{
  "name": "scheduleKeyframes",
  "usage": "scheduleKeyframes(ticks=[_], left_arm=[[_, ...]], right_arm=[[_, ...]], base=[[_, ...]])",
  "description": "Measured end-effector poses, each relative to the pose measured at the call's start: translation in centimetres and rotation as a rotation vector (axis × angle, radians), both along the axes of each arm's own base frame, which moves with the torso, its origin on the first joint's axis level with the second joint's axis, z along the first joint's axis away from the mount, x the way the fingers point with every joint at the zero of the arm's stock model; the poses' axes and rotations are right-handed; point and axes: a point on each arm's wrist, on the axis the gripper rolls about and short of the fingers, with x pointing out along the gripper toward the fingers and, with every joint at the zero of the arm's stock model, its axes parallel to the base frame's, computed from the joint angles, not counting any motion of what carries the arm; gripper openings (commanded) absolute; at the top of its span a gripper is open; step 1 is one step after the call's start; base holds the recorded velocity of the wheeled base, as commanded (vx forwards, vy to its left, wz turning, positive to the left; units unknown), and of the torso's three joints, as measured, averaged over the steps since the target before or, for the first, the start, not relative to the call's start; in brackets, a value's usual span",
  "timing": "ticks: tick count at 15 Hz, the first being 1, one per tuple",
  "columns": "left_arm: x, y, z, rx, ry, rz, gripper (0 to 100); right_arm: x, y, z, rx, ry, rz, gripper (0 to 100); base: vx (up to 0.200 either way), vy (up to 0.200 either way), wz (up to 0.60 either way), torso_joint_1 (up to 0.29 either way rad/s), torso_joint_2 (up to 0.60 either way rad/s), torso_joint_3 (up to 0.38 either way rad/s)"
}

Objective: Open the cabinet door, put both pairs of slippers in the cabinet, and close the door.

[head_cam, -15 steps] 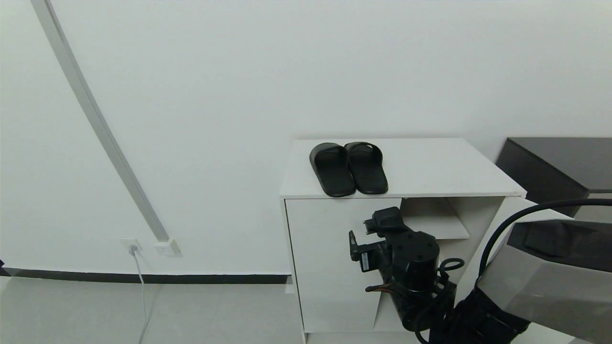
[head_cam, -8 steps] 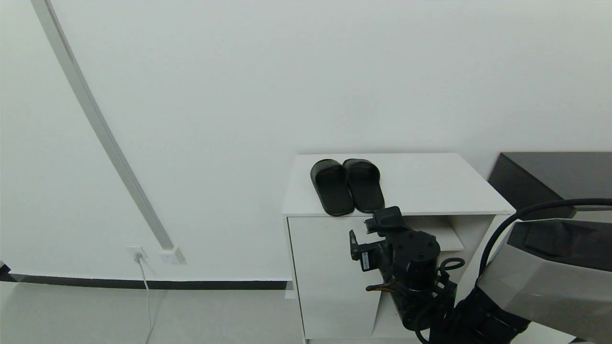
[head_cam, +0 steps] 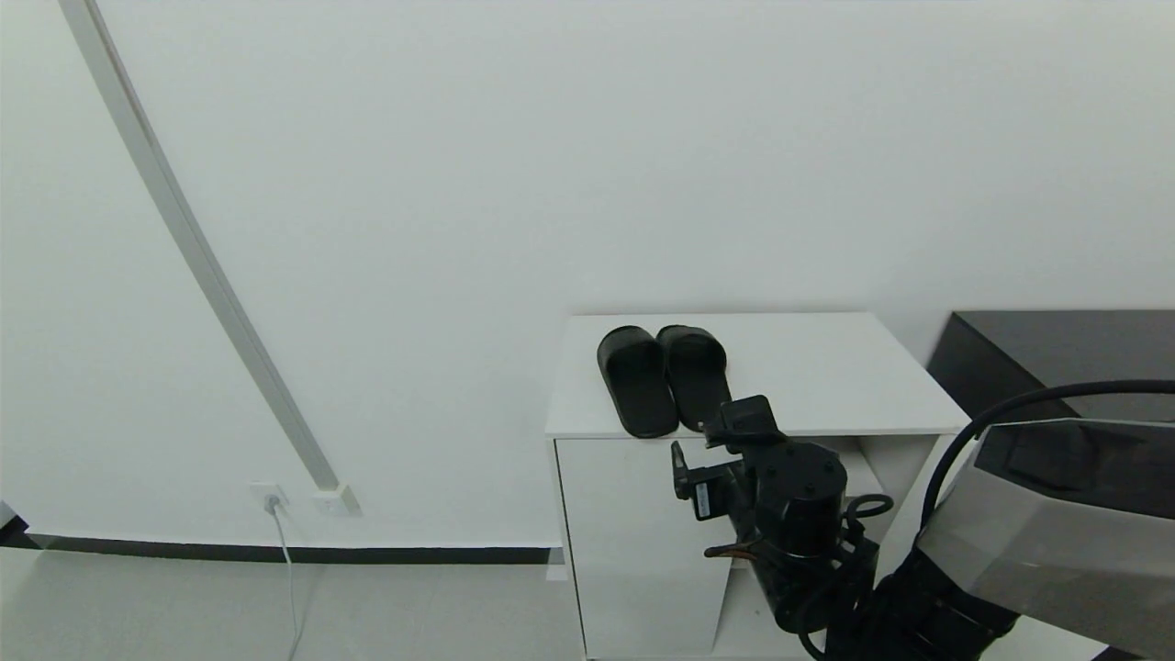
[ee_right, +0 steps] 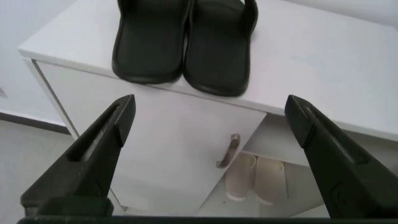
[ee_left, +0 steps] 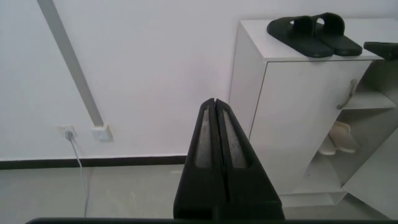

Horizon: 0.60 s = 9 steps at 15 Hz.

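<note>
Slippers, black ones point(head_cam: 664, 378), sit side by side on top of the white cabinet point(head_cam: 826, 367), a bit right of the middle of the head picture and low down. Their heels reach the front edge. A second pair, the pale slippers point(ee_right: 256, 179), stands on a shelf inside the cabinet, where it is open. The door point(head_cam: 633, 542) under the black pair is shut, and its handle point(ee_right: 231, 150) is at the edge next to the open part.

At the lower left of the head picture there is a wall socket point(head_cam: 272, 500) with a cord point(head_cam: 292, 588) hanging to the floor. A grey strip point(head_cam: 184, 239) runs slanting down the wall. A dark table point(head_cam: 1056, 353) stands at the right edge. The right arm's black wrist point(head_cam: 789, 496) covers a bit of one black slipper's heel.

The camera has moved since a second ago, so the cabinet now sits lower in the head picture. The black pair lies on the same spot on the top.

The right claw point(ee_right: 210, 102) is wide open in front of the door, just below the black pair, and it holds nothing and touches nothing. The left claw point(ee_left: 214, 106) has its two fingers pressed together with nothing between them, well apart from the cabinet.
</note>
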Motion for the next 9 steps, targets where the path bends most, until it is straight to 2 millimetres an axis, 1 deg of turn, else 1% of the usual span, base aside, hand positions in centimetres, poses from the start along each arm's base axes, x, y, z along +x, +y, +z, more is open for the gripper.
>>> scheduleKeyframes(ticks=[3, 5, 8, 9], left_arm=[[0.0, 0.0, 0.0, 0.000, 0.000, 0.001, 0], [0.0, 0.0, 0.0, 0.000, 0.000, 0.001, 0], [0.0, 0.0, 0.0, 0.000, 0.000, 0.001, 0], [0.0, 0.0, 0.0, 0.001, 0.000, 0.001, 0]], right_arm=[[0.4, -0.2, 0.1, 0.000, -0.004, 0.034, 100], [0.9, 0.3, 0.5, 0.002, -0.004, 0.063, 100], [2.2, 1.1, 1.2, -0.026, 0.043, 0.055, 100], [2.9, 1.6, 1.8, -0.027, 0.069, 0.050, 100]], base=[[0.000, 0.000, 0.00, 0.014, -0.02, -0.012], [0.000, 0.000, 0.00, 0.000, 0.00, 0.000], [0.000, 0.000, 0.00, 0.000, 0.00, 0.000], [0.000, 0.000, 0.00, 0.000, 0.00, 0.000]])
